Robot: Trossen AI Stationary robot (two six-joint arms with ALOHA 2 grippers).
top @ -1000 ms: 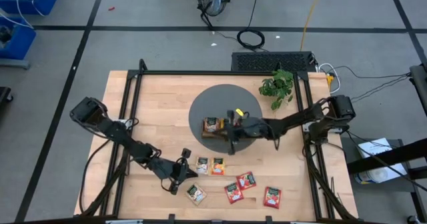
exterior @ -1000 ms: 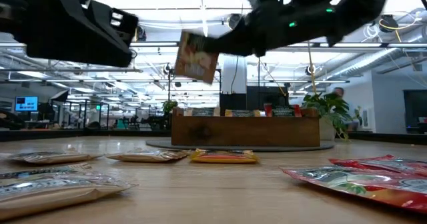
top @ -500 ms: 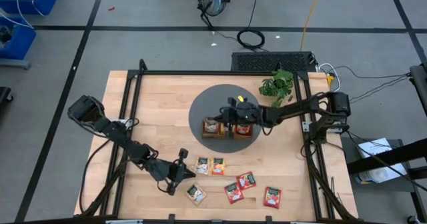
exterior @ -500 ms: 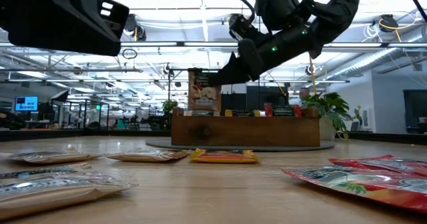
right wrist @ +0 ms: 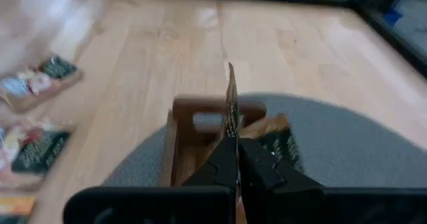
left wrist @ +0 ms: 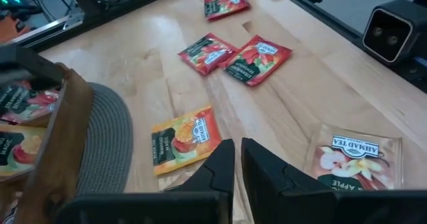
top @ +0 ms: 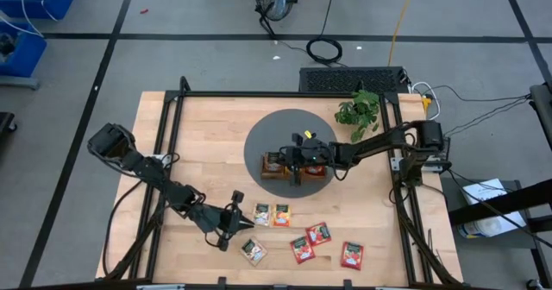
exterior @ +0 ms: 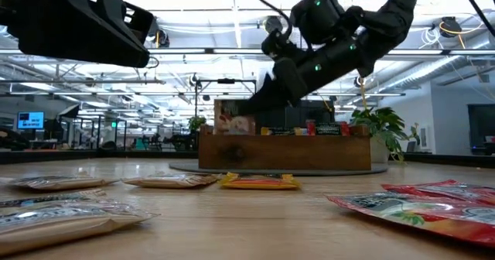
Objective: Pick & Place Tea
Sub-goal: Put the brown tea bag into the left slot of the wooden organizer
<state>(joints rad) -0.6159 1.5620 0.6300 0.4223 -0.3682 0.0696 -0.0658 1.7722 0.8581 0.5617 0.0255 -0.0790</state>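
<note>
The right gripper (right wrist: pixel 232 159) is clenching a cream tea sachet (right wrist: pixel 231 103) edge-on between its fingertips. The sachet is standing upright, its long axis vertical, over the left end compartment of the wooden tray (top: pixel 295 167), which is sitting on the round grey mat (top: pixel 285 128). In the low view the sachet's (exterior: pixel 233 123) lower edge is hiding behind the tray wall (exterior: pixel 286 153), so whether it is touching the bottom cannot be told.

The left gripper (left wrist: pixel 236 159) is hovering low over the table (top: pixel 216 135) near the front edge, its fingers nearly together with a slim gap, grasping nothing. A yellow sachet (left wrist: pixel 184 139) and a white apple sachet (left wrist: pixel 351 155) are lying flat just beside it, and three red sachets (left wrist: pixel 230 55) are lying farther off. The white sachet's near edge is cut off by the gripper body.
</note>
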